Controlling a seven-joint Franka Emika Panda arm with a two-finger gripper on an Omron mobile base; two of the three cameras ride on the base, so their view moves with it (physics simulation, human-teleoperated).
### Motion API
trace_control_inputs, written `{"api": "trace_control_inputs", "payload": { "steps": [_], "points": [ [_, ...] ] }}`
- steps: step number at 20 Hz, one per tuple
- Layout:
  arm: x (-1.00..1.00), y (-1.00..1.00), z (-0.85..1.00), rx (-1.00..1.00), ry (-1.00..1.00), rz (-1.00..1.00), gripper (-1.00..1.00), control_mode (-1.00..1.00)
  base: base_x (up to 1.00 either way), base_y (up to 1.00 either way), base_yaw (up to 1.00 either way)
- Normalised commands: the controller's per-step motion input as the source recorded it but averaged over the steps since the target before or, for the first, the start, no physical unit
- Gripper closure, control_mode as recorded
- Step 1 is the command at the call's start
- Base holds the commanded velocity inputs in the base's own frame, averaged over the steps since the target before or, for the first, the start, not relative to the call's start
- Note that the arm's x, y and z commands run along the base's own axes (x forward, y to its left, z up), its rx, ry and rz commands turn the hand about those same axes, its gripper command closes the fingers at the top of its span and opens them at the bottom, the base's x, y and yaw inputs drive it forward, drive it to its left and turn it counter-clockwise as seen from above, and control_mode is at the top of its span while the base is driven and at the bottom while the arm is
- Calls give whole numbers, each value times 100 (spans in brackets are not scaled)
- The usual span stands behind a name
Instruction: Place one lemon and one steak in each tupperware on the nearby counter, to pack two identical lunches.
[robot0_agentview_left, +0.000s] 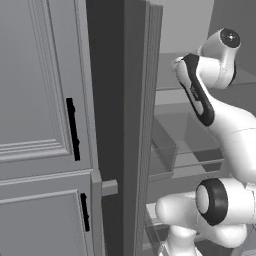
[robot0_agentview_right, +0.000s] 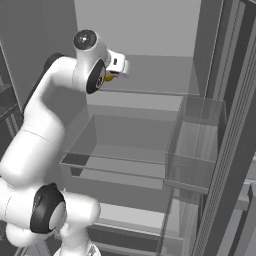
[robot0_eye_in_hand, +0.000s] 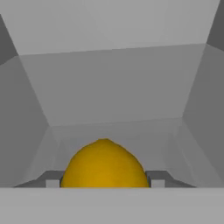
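Observation:
A yellow lemon (robot0_eye_in_hand: 104, 165) sits right between my two dark fingertips in the hand view, with each tip touching one of its sides. My gripper (robot0_eye_in_hand: 105, 181) is shut on the lemon. From the right base view the hand (robot0_agentview_right: 118, 64) is raised at the upper shelf level inside a grey open fridge, and a sliver of the lemon (robot0_agentview_right: 108, 78) shows beneath it. Beyond the lemon lies the bare grey back wall and floor of the fridge compartment. The tupperware, the steak and the counter are out of view.
Glass shelves (robot0_agentview_right: 125, 155) span the fridge below the hand, and a clear bin (robot0_agentview_right: 195, 150) sits to the right. The fridge's dark side wall (robot0_agentview_left: 125, 125) and a grey panelled cabinet with black bar handles (robot0_agentview_left: 73, 129) stand close on the left.

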Motion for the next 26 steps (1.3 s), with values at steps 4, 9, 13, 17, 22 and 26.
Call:
{"api": "trace_control_inputs", "payload": {
  "steps": [4, 9, 13, 17, 22, 26],
  "points": [
    [-100, -1, 10, 0, -8, 1, 100, -100, 0, 0, 0],
    [-100, 3, 29, 0, 17, 1, 100, -100, 0, 0, 0],
    [-100, 0, 7, -1, 6, 2, 100, -100, 0, 0, 0],
    [-100, 0, 1, -6, 5, 3, 100, -100, 0, 0, 0],
    [-100, 0, 0, -5, 2, 5, 100, -100, 0, 0, 0],
    [-100, 8, -23, -8, 9, 10, 100, -100, 0, 0, 0]
  ]
}}
